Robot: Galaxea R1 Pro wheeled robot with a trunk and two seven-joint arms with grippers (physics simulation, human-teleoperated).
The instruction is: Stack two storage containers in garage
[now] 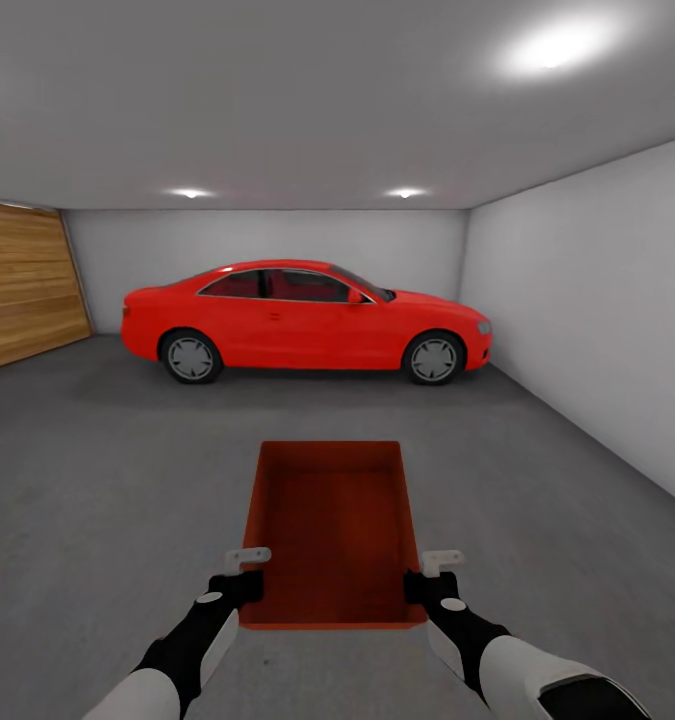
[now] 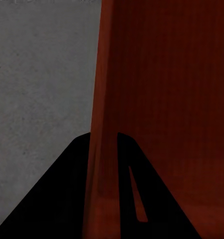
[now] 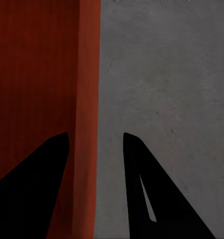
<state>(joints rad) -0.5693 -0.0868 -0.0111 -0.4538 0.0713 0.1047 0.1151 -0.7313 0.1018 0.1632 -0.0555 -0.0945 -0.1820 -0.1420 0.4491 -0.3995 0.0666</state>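
An orange-red storage container point(image 1: 332, 530) sits in the middle of the head view – a rectangular open-top bin with plain walls that taper slightly toward a flat bottom, its inside bare and shaded darker than its rim. It is held between the two grippers over the dark grey, mottled concrete floor point(image 1: 97, 480) of the garage, with its long side running away from the robot.

Both arms reach forward from the near edge, black at the wrists and white above. The left gripper point(image 1: 245, 578) meets the container's near left corner and the right gripper point(image 1: 429, 580) its near right corner. In the left wrist view the two dark fingers point(image 2: 67, 194) straddle the container's left wall point(image 2: 104, 99), narrowed onto it – one finger outside, one inside. In the right wrist view the fingers point(image 3: 152, 189) stand either side of the right wall point(image 3: 89, 99), with a strip of floor showing between the wall and the outer finger, so whether that grip is tight I cannot tell.

Farther off, a red car point(image 1: 302, 320) is parked side-on before the white far wall, a wooden door point(image 1: 22, 285) at the far left
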